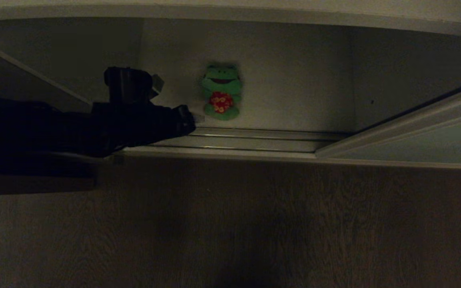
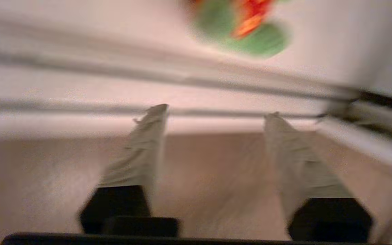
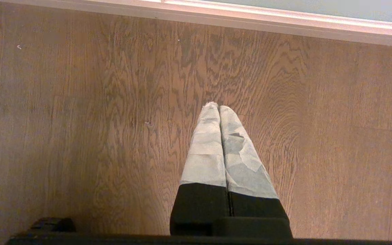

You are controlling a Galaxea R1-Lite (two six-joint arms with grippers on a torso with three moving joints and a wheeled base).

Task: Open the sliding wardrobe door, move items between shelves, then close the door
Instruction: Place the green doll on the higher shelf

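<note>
Dim wooden floor fills the lower frame; above it, the white wardrobe floor behind a ribbed metal track. At left, the left gripper reaches in, spread wide and empty, probably lining up on the frog, a soft plush at upper centre. The door stands slid aside at right. The right gripper is closed, empty.

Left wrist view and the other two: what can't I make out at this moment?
- Frog toy: left wrist view, head cut off by the frame edge, the rest blurred.
- Left gripper: head view, its dark arm hides all but the fingertips; the wrist view shows them apart and empty.
- Sliding door: head view, its long edge shows at right, the panel cut off by the frame edge.
- Teal-blue toy: in no view.
- Right gripper: wrist view only, shut over the wooden floor.
</note>
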